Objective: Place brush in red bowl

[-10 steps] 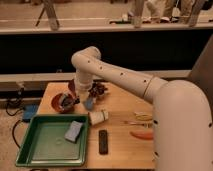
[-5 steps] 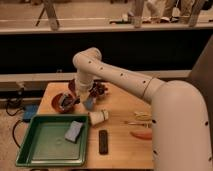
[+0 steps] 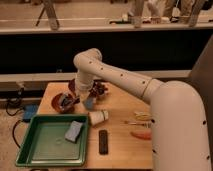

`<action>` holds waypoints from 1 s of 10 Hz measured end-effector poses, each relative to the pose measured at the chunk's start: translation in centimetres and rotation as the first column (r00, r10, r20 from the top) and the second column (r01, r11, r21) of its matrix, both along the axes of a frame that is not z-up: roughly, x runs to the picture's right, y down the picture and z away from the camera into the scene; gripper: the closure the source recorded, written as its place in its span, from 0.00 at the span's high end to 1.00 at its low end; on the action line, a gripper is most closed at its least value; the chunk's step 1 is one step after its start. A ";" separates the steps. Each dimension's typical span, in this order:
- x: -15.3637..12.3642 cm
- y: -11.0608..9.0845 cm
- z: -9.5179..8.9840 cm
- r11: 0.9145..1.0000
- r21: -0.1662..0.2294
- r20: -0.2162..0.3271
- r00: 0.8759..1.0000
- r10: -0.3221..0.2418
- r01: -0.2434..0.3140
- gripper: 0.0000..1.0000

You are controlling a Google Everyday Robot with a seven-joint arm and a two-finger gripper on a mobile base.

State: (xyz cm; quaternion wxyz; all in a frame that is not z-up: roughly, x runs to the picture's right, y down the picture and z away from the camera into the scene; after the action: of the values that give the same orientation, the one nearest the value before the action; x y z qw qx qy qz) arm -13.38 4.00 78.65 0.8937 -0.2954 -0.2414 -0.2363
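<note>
Nearest on the bench (image 3: 120, 150) lies a green tray (image 3: 30, 150) with a pale blue sponge (image 3: 73, 131) in it, and just right of the tray a flat black block (image 3: 103, 141). Further right sit an orange-handled tool (image 3: 141, 135) and some yellowish sticks (image 3: 140, 119); a white cup (image 3: 98, 116) lies on its side at the right of the tray's back corner. Beyond that, at the left, is the red bowl (image 3: 62, 101), and the brush (image 3: 70, 101) appears as a dark shape lying in or across it, though its exact rest is hard to tell. The pincer (image 3: 84, 96) hangs just right of the bowl's rim; whether it is spread or pressed together I cannot tell. A purple bowl (image 3: 100, 89) stands behind the arm. If the brush is still gripped, the step wants a low, centred release so the long handle does not tip over the rim; then a straight lift, clear of both bowls.
</note>
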 end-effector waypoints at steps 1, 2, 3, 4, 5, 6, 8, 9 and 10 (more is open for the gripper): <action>0.2 -0.2 -0.1 1.000 -0.005 -0.003 1.000 0.004 -0.004 0.00; 0.3 -0.4 -0.2 1.000 -0.008 -0.006 1.000 0.007 -0.007 0.00; 0.2 -0.6 -0.1 1.000 -0.013 -0.009 1.000 0.004 -0.004 0.00; -0.2 -0.8 0.1 1.000 -0.018 -0.007 1.000 -0.009 0.009 0.00; -0.6 -1.0 0.4 1.000 -0.021 -0.002 1.000 -0.023 0.023 0.00; -1.1 -1.1 0.7 0.999 -0.026 0.001 0.999 -0.038 0.038 0.00; -2.0 -1.1 1.3 0.997 -0.038 0.011 0.998 -0.062 0.063 0.00; -2.5 -1.2 1.7 0.997 -0.041 0.017 0.997 -0.071 0.072 0.00; -3.1 -1.4 1.9 0.996 -0.042 0.025 0.996 -0.082 0.083 0.00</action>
State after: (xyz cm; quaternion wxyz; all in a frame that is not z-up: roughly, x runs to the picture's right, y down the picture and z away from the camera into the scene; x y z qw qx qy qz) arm -16.47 2.63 80.56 0.8737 -0.3215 -0.2444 -0.2712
